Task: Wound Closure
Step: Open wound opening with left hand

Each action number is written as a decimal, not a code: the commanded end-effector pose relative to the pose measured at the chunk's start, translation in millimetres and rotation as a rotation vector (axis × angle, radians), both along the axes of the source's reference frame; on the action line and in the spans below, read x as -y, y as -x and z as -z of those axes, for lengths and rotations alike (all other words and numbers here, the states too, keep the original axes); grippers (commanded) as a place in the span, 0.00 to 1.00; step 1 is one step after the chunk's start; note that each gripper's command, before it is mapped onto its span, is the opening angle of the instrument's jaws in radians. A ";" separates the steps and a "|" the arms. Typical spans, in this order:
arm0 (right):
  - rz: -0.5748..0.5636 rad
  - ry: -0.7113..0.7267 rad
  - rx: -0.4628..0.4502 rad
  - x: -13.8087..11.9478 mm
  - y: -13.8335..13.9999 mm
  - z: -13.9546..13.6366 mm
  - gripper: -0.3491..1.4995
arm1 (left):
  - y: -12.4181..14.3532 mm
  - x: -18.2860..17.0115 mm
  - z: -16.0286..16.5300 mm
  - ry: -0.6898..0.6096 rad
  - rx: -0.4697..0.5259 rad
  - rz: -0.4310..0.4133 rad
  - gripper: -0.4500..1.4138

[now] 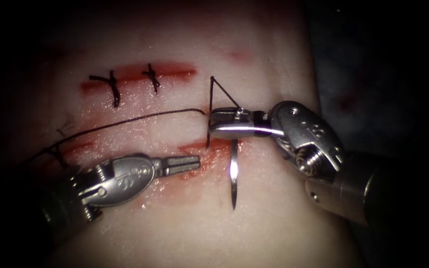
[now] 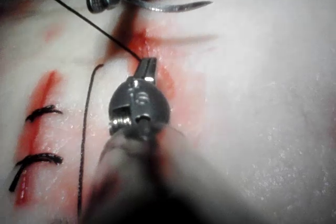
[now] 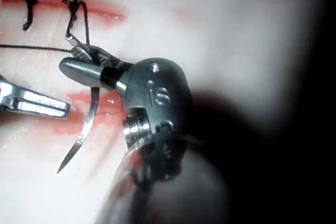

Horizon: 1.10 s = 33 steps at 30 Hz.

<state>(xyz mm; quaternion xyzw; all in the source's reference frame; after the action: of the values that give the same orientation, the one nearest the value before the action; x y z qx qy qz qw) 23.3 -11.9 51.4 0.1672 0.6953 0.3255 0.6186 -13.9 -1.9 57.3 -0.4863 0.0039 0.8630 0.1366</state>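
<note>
- Right tool, jaws clamped on the needle near its thread end, holds it clear of the tissue, point free and aimed down past the cut in the endoscope view.
- Left tool hovers just left of the needle, jaws nearly together, gripping nothing.
- Thread trails left across the tissue; two stitches sit on the upper cut.
- Judged mid-stitch: your next move calls for a steady grip and a square approach to the red edge.

right tool jaws clamped, wrist bent, left tool jaws closed, empty, level
</note>
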 end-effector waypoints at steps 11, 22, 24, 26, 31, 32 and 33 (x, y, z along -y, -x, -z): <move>-0.007 0.005 0.002 0.2 -0.6 -0.5 0.00 | 2.1 -0.1 -3.2 -0.034 -0.094 -0.089 0.00; -0.008 0.022 0.009 0.5 -0.3 -0.3 0.00 | 2.1 -2.0 -4.9 -0.038 -0.119 -0.082 0.00; -0.008 0.028 0.010 0.6 -0.3 -0.2 0.00 | 2.0 -2.4 -5.3 -0.037 -0.129 -0.076 0.00; -0.008 0.034 0.010 0.6 -0.3 -0.2 0.00 | 1.9 -2.7 -5.6 -0.031 -0.134 -0.076 0.00; -0.009 0.045 0.013 0.6 -0.3 -0.2 0.00 | 1.7 -3.3 -6.2 -0.041 -0.163 -0.076 0.00; -0.009 0.045 0.013 0.6 -0.3 -0.2 0.00 | 1.7 -3.3 -6.3 -0.045 -0.169 -0.082 0.00; -0.009 0.045 0.013 0.6 -0.3 -0.2 0.00 | 1.6 -3.4 -6.4 -0.051 -0.182 -0.093 0.00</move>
<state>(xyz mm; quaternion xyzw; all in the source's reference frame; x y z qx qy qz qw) 22.8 -12.6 50.9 0.1474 0.6983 0.3142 0.6260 -15.0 1.2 63.2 -0.3974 -0.0323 0.9105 0.1091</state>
